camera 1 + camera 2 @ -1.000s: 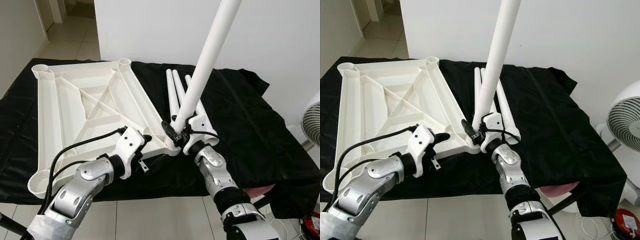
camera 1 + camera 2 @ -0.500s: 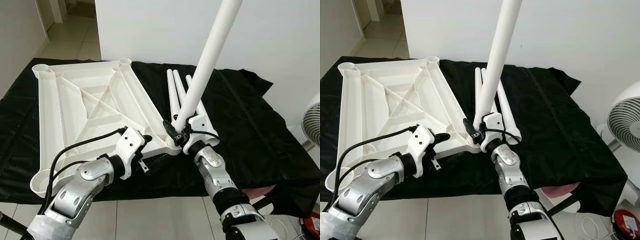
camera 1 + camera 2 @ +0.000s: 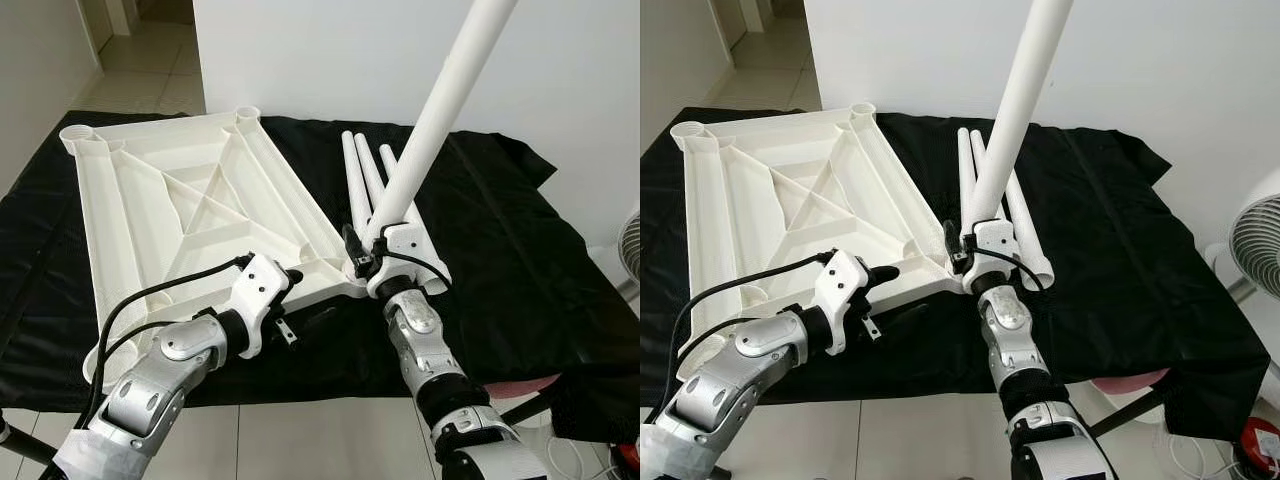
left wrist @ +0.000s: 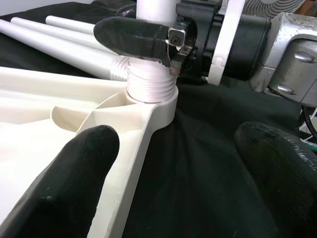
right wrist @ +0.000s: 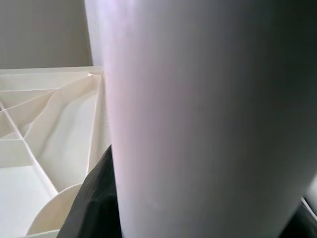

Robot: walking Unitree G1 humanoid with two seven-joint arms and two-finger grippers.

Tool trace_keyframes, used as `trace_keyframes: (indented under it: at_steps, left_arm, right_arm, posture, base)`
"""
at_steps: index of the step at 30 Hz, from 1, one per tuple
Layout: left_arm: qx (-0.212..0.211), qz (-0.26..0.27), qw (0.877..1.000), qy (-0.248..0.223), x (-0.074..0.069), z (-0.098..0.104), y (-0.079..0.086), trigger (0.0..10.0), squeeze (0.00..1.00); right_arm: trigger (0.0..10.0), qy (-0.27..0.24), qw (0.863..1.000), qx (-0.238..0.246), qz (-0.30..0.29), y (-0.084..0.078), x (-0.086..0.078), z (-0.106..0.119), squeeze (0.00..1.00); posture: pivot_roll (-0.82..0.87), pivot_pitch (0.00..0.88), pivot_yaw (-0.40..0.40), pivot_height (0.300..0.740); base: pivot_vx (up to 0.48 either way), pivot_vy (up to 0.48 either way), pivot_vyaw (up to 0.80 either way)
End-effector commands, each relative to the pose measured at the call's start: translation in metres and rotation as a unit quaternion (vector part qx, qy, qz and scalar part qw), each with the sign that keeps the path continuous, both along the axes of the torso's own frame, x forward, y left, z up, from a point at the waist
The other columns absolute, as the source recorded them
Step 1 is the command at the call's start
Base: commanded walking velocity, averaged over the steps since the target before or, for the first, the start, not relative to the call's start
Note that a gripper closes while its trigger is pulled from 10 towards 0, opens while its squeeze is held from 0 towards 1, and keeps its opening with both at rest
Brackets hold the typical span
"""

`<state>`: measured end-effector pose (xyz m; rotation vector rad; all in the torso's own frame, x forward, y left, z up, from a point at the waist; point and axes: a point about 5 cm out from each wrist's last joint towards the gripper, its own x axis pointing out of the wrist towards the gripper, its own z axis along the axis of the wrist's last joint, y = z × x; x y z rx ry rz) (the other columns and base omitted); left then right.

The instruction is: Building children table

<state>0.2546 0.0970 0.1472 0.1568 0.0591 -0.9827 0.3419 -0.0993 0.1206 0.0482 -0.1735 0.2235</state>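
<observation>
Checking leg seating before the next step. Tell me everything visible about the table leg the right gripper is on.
The table leg is a long, smooth white tube, plastic by its look, with a ribbed, threaded lower end. It stands nearly upright, leaning slightly, its top cut off by the frame. The threaded end sits in the round corner socket of the upturned white tabletop, some threads showing above the rim. The right gripper clamps it just above the socket, jaws shut. Three more legs lie behind on the black cloth.

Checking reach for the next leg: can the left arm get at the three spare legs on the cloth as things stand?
Probably not directly: the upright leg and right end effector holding it stand between the left end effector and spare legs.
</observation>
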Motion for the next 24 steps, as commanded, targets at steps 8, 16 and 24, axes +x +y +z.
trace_keyframes:
  at_steps: [8, 16, 24]
  left_arm:
    - [-0.003, -0.034, 0.999, 0.005, -0.004, 0.001, -0.004, 10.0, 0.0]
    - [-0.003, -0.033, 0.999, 0.003, -0.003, 0.002, -0.005, 10.0, 0.0]
    - [-0.005, -0.032, 0.999, 0.003, -0.003, 0.002, -0.005, 10.0, 0.0]
  right_arm:
    - [10.0, 0.068, 0.997, -0.043, 0.018, -0.002, -0.003, -0.026, 0.0]
    - [10.0, 0.086, 0.989, -0.082, 0.087, -0.007, 0.001, -0.023, 0.0]
    - [10.0, 0.114, 0.993, -0.012, 0.037, -0.024, 0.009, -0.019, 0.0]
  posture:
    - [0.06, 0.019, -0.068, 0.74]
    - [0.06, 0.019, -0.07, 0.74]
    - [0.06, 0.023, -0.072, 0.74]
  base:
    - [0.0, 0.0, 0.0]
    - [0.0, 0.0, 0.0]
    - [0.0, 0.0, 0.0]
